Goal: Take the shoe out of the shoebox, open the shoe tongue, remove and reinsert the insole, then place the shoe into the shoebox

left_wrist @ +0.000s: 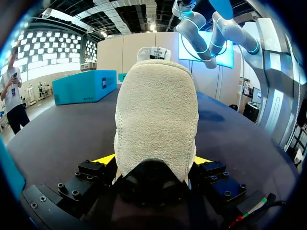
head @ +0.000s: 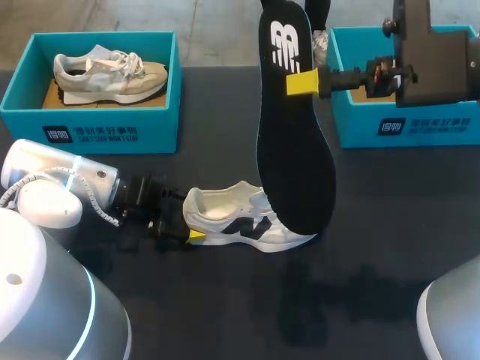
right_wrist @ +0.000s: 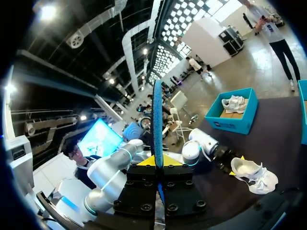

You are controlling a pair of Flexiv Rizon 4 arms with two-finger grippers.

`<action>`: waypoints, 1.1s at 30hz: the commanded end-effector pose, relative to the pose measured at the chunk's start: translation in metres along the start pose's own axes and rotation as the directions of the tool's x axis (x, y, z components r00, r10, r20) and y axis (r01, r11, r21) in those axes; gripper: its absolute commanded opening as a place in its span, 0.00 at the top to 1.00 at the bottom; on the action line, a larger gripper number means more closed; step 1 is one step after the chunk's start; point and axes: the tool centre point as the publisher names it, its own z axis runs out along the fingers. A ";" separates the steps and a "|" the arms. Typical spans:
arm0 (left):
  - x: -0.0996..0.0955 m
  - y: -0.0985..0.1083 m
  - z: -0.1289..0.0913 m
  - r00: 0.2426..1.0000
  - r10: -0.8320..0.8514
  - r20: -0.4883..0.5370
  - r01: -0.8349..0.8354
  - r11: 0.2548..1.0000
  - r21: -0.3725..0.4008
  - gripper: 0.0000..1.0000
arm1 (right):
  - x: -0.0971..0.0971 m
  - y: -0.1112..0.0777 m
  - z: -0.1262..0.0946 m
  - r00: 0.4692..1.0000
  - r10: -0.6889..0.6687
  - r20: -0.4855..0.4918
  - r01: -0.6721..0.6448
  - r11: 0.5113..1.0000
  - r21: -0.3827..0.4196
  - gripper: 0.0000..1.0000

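Note:
A white shoe (head: 247,221) with a black logo lies on its sole on the dark table, toe pointing right. My left gripper (head: 189,219) sits at its heel. In the left wrist view the fuzzy heel of the shoe (left_wrist: 156,115) fills the gap of the left gripper (left_wrist: 153,160), and both yellow fingers press its sides. The black insole (head: 296,127) hangs upright above the shoe, its lower end near the toe. My right gripper (head: 301,82) is shut on its right side edge. Seen edge-on, the insole (right_wrist: 158,120) is a thin blue strip rising from the right gripper (right_wrist: 157,164).
A teal shoebox (head: 90,127) at the back left holds a second pale shoe (head: 109,75). Another teal shoebox (head: 420,127) stands at the back right, partly behind my right arm. The right wrist view also takes in the left box (right_wrist: 235,122) and the shoe on the table (right_wrist: 254,175).

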 end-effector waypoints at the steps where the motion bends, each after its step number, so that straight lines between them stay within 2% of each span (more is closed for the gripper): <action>1: -0.003 0.003 0.004 1.000 0.000 -0.001 0.000 1.000 -0.002 1.00 | 0.000 0.001 0.002 1.000 0.001 -0.001 -0.001 1.000 0.001 1.00; 6: -0.003 0.000 0.003 1.000 0.004 0.001 -0.004 1.000 -0.003 1.00 | 0.000 0.001 0.002 1.000 0.001 -0.001 -0.001 1.000 0.001 1.00; 8: -0.003 -0.002 0.002 1.000 0.011 0.004 -0.011 1.000 -0.018 0.86 | 0.000 0.001 0.002 1.000 0.001 -0.001 -0.001 1.000 0.001 1.00; 10: -0.002 -0.003 0.001 1.000 0.012 0.001 -0.012 1.000 -0.025 0.36 | 0.000 0.001 0.002 1.000 0.001 -0.001 -0.001 1.000 0.001 1.00; 11: -0.002 -0.003 0.000 1.000 0.013 0.002 -0.012 0.999 -0.029 0.02 | 0.000 0.001 0.002 1.000 0.001 -0.001 -0.001 1.000 0.001 1.00; 20: 0.000 -0.008 -0.011 1.000 0.015 0.001 -0.015 0.996 -0.085 0.00 | 0.000 0.001 0.002 1.000 0.001 -0.001 -0.001 1.000 0.001 1.00; 33: 0.005 -0.016 -0.034 0.999 -0.010 -0.039 0.000 0.966 -0.258 0.00 | 0.000 0.001 0.002 1.000 0.001 -0.001 -0.001 1.000 0.001 1.00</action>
